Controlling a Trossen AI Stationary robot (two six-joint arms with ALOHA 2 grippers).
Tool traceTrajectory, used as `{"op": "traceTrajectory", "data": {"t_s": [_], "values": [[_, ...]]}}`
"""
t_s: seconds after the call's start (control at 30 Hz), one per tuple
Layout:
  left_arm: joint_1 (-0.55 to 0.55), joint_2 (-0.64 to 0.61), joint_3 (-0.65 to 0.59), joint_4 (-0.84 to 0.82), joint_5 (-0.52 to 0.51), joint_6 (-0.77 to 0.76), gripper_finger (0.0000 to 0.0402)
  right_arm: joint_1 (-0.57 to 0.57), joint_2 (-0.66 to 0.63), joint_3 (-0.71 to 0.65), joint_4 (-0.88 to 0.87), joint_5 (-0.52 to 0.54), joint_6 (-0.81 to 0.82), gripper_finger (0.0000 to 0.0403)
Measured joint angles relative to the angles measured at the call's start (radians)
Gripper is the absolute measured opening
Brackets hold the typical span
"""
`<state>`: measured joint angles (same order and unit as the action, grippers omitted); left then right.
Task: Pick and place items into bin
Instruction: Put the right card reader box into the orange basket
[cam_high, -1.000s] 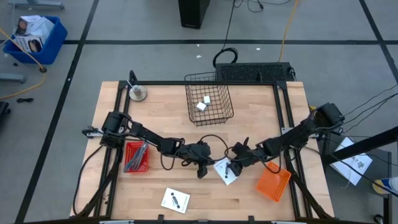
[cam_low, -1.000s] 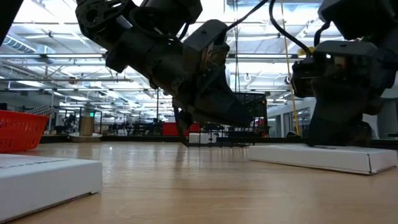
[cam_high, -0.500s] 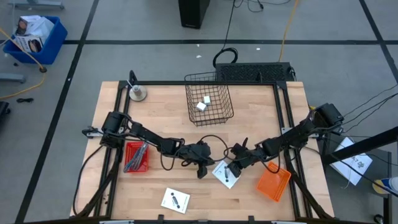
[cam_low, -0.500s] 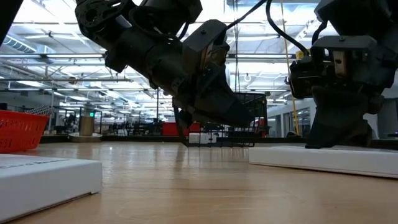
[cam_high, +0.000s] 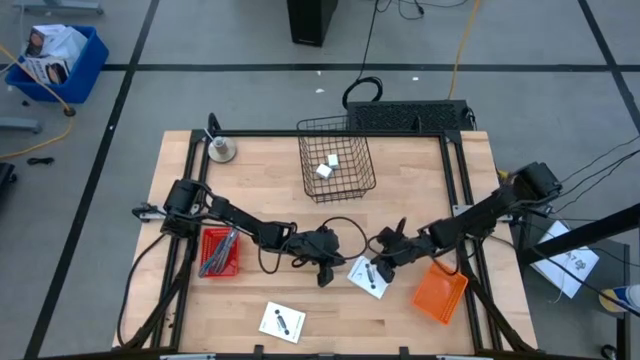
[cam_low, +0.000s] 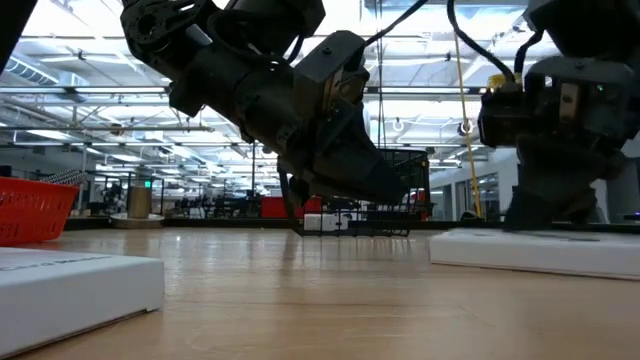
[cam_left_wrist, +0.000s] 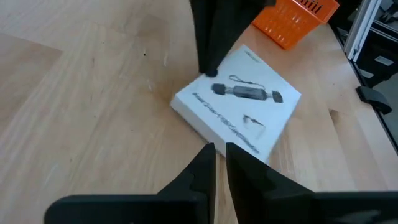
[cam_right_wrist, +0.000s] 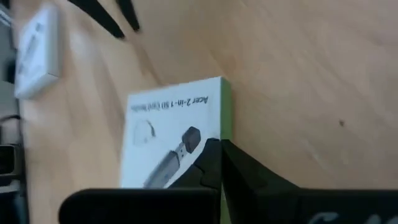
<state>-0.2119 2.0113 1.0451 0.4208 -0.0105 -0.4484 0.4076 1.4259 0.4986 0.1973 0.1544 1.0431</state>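
Observation:
A flat white box (cam_high: 368, 279), printed with a dark stick-shaped device, lies on the wooden table between my two grippers; it also shows in the left wrist view (cam_left_wrist: 239, 106). My right gripper (cam_high: 373, 268) is shut, its tips just above this box. My left gripper (cam_high: 325, 272) hovers just left of the box, fingers (cam_left_wrist: 208, 163) a narrow slit apart with nothing between them. A second white card (cam_high: 281, 322) lies flat near the front edge. The wire bin (cam_high: 336, 165) stands at the far middle with small white blocks inside. My right gripper has its shut fingertips (cam_right_wrist: 214, 155) just above the box's printed top, right at the long edge with the green side (cam_right_wrist: 225, 121). The fingers slant down from the table's right. The box (cam_low: 540, 250) lies flat on the table under them.
A red tray (cam_high: 218, 251) with a grey metal tool sits at the left. An orange tray (cam_high: 441, 293) stands right of the box, close behind my right gripper. A round metal piece (cam_high: 221, 150) stands at the far left corner. Bare wood lies between the box and the bin.
My right gripper has moved a little toward the table's right edge with its tips lifted off the white box. The box has slid the same way along the table, staying flat. My left arm has kept still.

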Motion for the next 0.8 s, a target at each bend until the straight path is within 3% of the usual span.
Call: {"op": "traceTrajectory", "data": {"t_s": [0.37,0.5,0.7,0.8], "values": [[0.0,0.0,0.0,0.001,0.006,-0.002,0.0042,0.006,-0.207,0.004,-0.068,0.056,-0.054,0.0001],[0.0,0.0,0.0,0.008,0.093,-0.025,0.0042,0.027,-0.223,0.004,-0.044,0.054,-0.061,0.0001],[-0.014,0.0,0.0,0.019,0.01,-0.021,0.0017,0.086,-0.189,0.005,-0.034,0.075,0.014,0.0001],[-0.011,0.0,0.0,0.029,0.079,0.009,0.0004,0.109,-0.156,0.005,0.0,0.081,0.018,0.0]]}}
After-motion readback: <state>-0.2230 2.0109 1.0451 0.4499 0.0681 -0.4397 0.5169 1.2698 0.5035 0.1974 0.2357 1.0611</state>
